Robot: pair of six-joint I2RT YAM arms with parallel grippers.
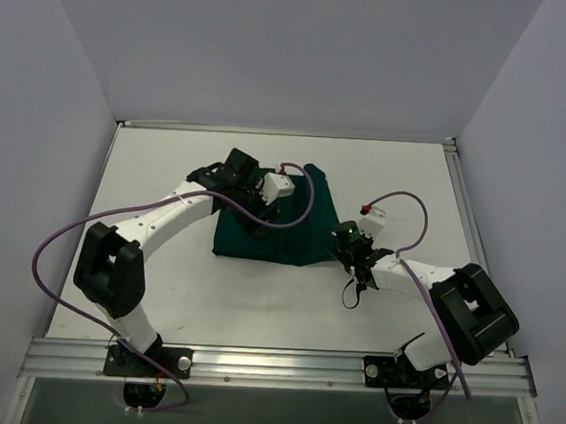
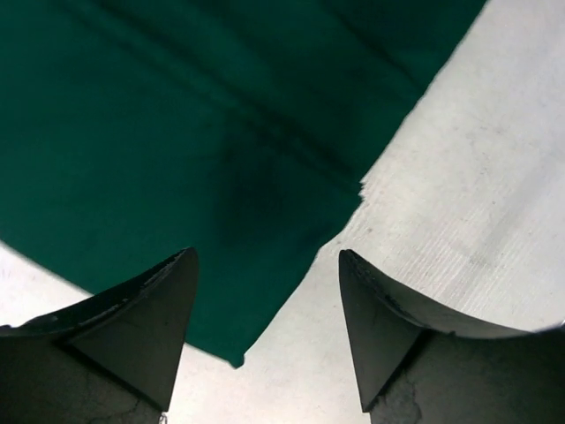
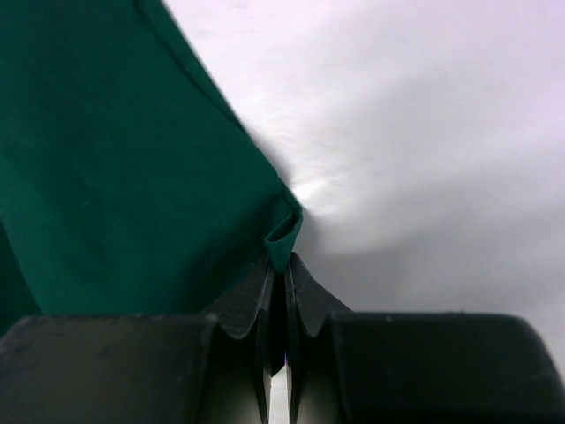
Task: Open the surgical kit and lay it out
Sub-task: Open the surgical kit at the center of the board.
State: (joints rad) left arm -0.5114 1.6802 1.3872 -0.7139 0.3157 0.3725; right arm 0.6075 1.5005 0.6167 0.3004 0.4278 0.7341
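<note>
**Two grippers at one green cloth**

Seen from above: a dark green cloth wrap in the middle of the white table, folded into a flat bundle. Around the table, plain grey walls.

Over the left part of the bundle, the left gripper, pointing down. In the left wrist view, spread wide for the left gripper, with a big gap between the two dark fingers. Below them, the cloth wrap, with a long fold line across it and one pointed corner near the bottom. Beside that corner, bare table. Hard to tell if touching the cloth or above it.

At the near right corner of the bundle, the right gripper. In the right wrist view, pressed tight together for the right gripper, with a small bit of the cloth wrap pinched at the tips. Bunched into a little fold right at the pinch. To the right of it, bare table, bright and a bit blurry.

Along the left arm, a loose purple cable in a big loop.
</note>
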